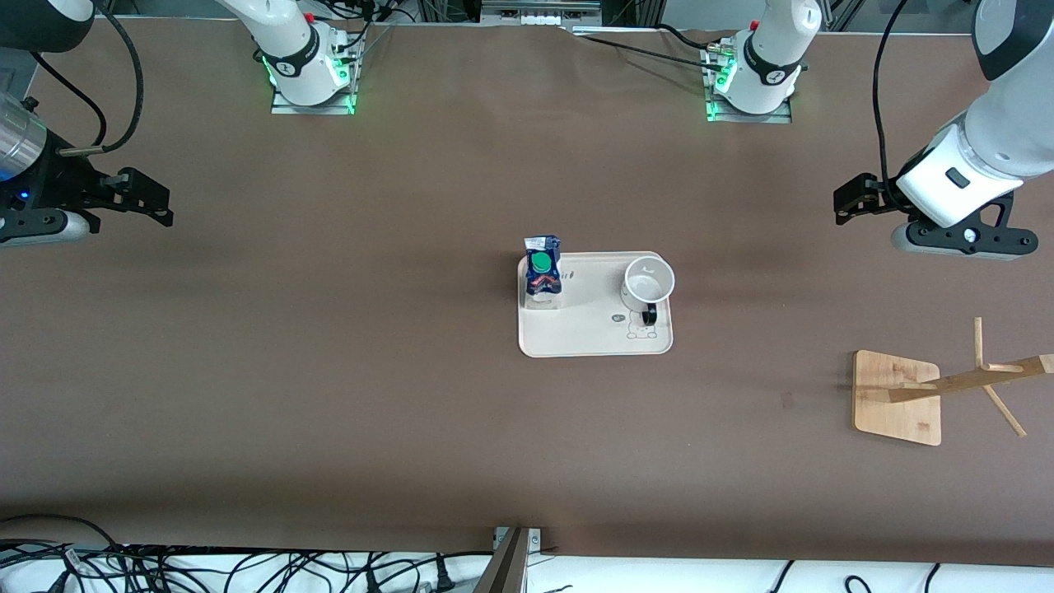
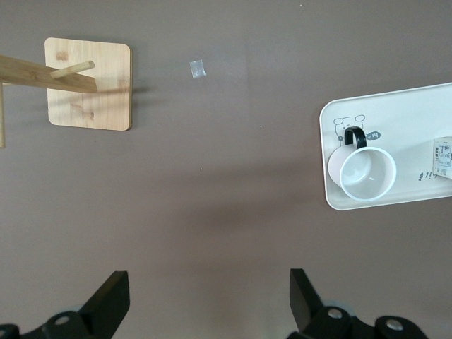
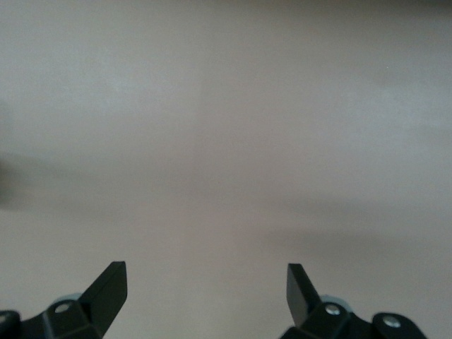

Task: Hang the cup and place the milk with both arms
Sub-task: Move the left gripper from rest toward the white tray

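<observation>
A cream tray (image 1: 594, 333) lies mid-table. On it the milk (image 1: 543, 272), dark blue with a green cap, stands at the corner toward the right arm's end. The white cup (image 1: 648, 282) stands mouth up at the corner toward the left arm's end, its black handle toward the front camera. My left gripper (image 1: 841, 206) hangs open and empty over bare table at the left arm's end. Its wrist view shows the cup (image 2: 367, 171), the tray (image 2: 395, 113) and a sliver of milk (image 2: 443, 157), all apart from the gripper (image 2: 210, 296). My right gripper (image 1: 165, 206) hangs open and empty over bare table (image 3: 206, 293).
A wooden rack (image 1: 897, 397) with a square base, a post and pegs stands toward the left arm's end, nearer the front camera than the tray; the left wrist view shows the rack (image 2: 88, 85) too. A small scrap (image 2: 198, 68) lies beside it. Cables (image 1: 247, 568) run along the near edge.
</observation>
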{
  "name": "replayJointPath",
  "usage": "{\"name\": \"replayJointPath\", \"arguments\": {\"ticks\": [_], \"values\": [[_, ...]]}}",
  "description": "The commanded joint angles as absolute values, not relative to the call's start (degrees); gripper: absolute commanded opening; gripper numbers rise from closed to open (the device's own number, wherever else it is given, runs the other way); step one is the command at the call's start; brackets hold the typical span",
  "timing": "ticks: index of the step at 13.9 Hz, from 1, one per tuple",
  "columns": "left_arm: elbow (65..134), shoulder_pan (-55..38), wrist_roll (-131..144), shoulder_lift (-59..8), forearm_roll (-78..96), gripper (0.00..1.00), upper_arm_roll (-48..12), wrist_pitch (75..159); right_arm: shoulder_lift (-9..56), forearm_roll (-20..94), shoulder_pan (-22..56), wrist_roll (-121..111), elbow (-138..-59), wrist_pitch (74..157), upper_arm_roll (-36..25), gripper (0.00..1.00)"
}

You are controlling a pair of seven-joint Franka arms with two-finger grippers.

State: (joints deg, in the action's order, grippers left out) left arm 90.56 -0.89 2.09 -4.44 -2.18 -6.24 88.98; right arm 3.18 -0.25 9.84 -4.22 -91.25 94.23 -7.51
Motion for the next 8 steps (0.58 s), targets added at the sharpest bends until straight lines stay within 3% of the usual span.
{"name": "replayJointPath", "arguments": {"ticks": [1,6,8], "values": [[88.7,-1.1,2.8,-6.1,-2.2,1.00,-6.2,88.8,3.3,-0.2,9.4,-4.1,-90.4,94.0,-7.0,1.00],[90.3,-1.4,8.4,-6.1,-2.2,1.00,-8.8,91.2,3.3,-0.2,9.4,-4.1,-90.4,94.0,-7.0,1.00],[94.1,-1.6,9.1,-8.8,-1.6,1.00,-10.9,99.7,3.3,-0.2,9.4,-4.1,-90.4,94.0,-7.0,1.00]]}}
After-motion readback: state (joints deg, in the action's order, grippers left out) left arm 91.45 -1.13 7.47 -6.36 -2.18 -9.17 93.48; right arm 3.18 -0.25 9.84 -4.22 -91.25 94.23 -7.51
